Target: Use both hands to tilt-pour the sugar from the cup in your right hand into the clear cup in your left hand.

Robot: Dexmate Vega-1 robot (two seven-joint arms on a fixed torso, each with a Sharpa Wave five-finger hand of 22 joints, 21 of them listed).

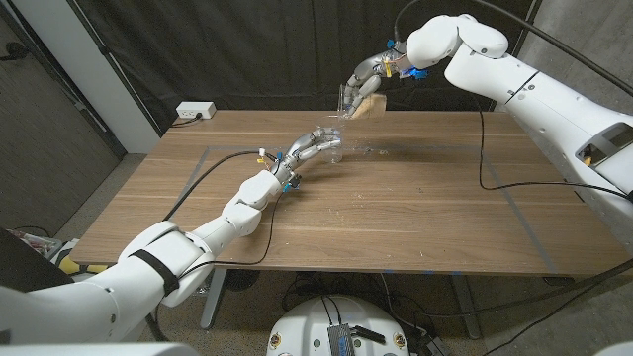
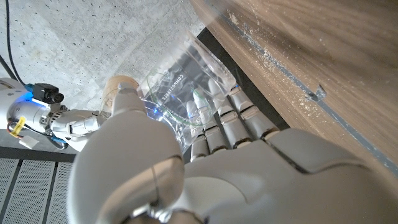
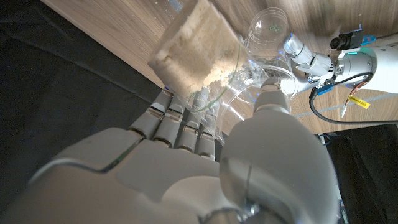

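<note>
Head view: the wooden table [image 1: 415, 213] stretches wide, with bare board on every side of the clear cup [image 1: 329, 148], which the left hand [image 1: 309, 148] holds low over the table's middle. Blue tape lines [image 1: 527, 225] mark a large rectangle on the board, and the clear cup sits inside it, toward its far side. A black cable [image 1: 203, 183] trails across the board on the near left of the clear cup, and a white power strip [image 1: 195, 112] lies at the far left edge. Above and just beyond the clear cup, the right hand [image 1: 374, 71] holds the sugar cup [image 1: 359, 100] high over the table's far edge, tipped, with pale brown sugar showing inside. The two cups are close together, the sugar cup's rim at the clear cup's mouth.

Left wrist view: the left hand's fingers [image 2: 219, 121] and thumb wrap round the clear cup [image 2: 186, 87], which has printed lettering on its wall; I cannot tell whether anything lies in it. White grains [image 2: 273, 62] are scattered along the table by a tape line. The right hand [image 2: 74, 121] shows beyond the clear cup.

Right wrist view: the right hand's fingers [image 3: 180, 124] and thumb close round the sugar cup [image 3: 205, 68], tilted, its sugar [image 3: 196, 53] heaped against one wall. Past its rim stands the clear cup [image 3: 267, 28], mouth open toward it, gripped by the left hand [image 3: 305, 56].
</note>
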